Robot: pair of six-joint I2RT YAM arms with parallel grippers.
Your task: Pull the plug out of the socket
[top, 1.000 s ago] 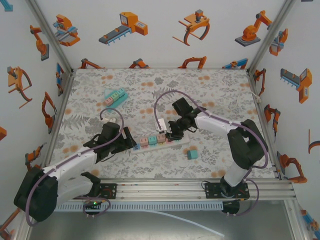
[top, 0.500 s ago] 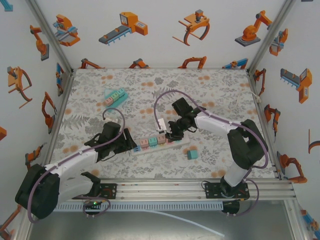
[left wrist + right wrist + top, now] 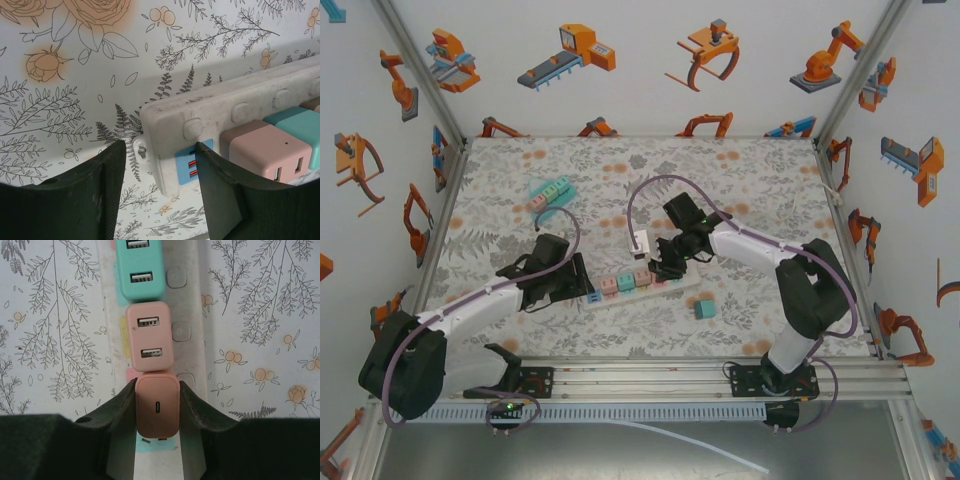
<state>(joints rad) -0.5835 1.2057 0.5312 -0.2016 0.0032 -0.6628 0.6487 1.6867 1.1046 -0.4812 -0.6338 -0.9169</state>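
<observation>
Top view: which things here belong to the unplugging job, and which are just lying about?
Job in hand:
- power strip
- pink plug, pinched by the right gripper
- left gripper, straddling the strip's end

Lying about:
- teal block, near the strip
- small teal strip of plugs, far left

White walls, orange robot cartoons printed across (some with blue parts). Aluminium posts at corners. Floral tablecloth: grey leaves, orange blooms. Light bright, even.
</observation>
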